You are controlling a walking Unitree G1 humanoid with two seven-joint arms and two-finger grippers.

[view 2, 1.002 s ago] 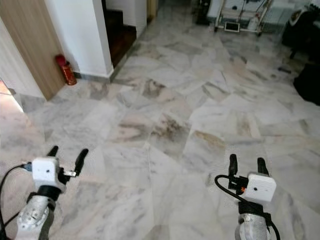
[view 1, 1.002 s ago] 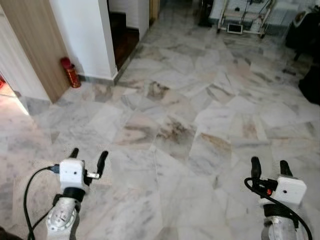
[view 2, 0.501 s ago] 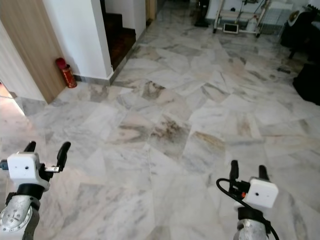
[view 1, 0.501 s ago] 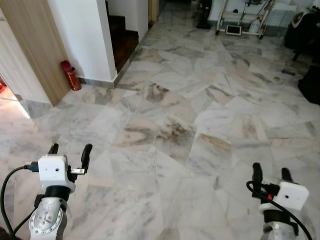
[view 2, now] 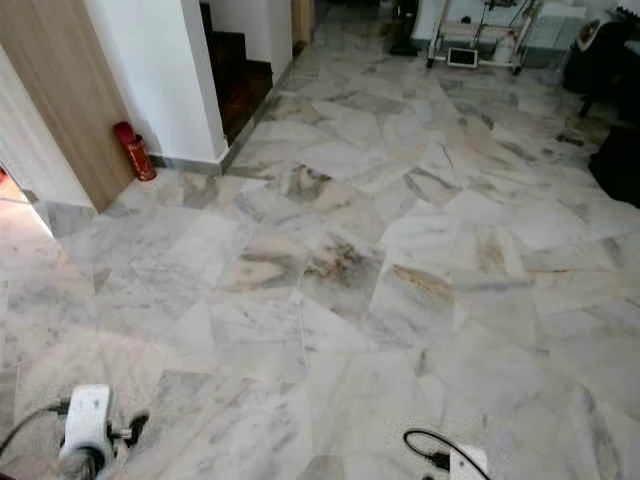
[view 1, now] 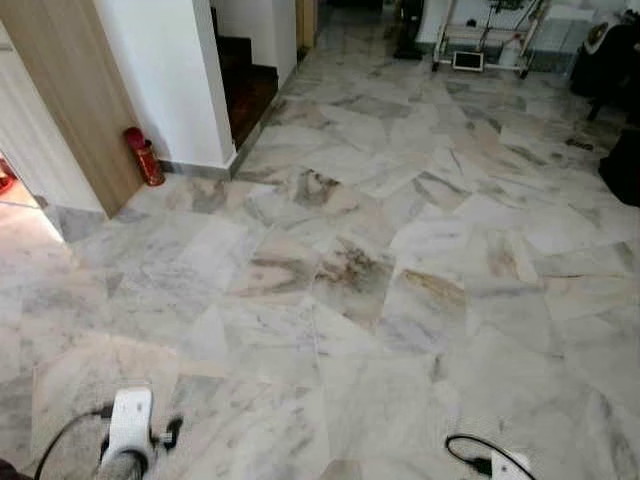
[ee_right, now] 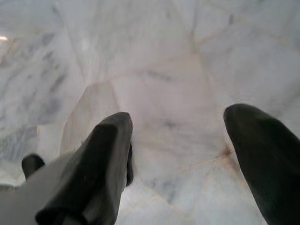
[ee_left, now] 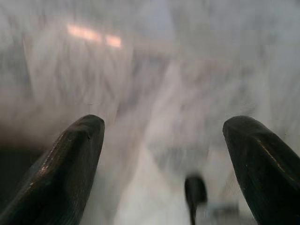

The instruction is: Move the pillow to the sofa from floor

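I stand over a pale marble floor (view 1: 340, 270). My left gripper (ee_left: 164, 126) is open, its two black fingers (ee_left: 70, 164) wide apart over blurred marble with nothing between them. Its white wrist housing (view 1: 130, 420) sits low at the near left of the left eye view. My right gripper (ee_right: 178, 122) is open too, its fingers (ee_right: 103, 159) spread above bare tiles. The right arm's black cable (view 1: 475, 455) curls at the near right edge.
A red fire extinguisher (view 1: 143, 156) stands by a white wall pillar (view 1: 165, 80) and a wooden panel (view 1: 70, 100) at the left. Dark stairs (view 1: 250, 80) rise behind them. A wheeled rack (view 1: 480, 40) and dark furniture (view 1: 620, 160) are far right.
Both arms have dropped low toward the near edge of the eye views, so their fingers no longer stand up in front of me. The floor scene has barely shifted.
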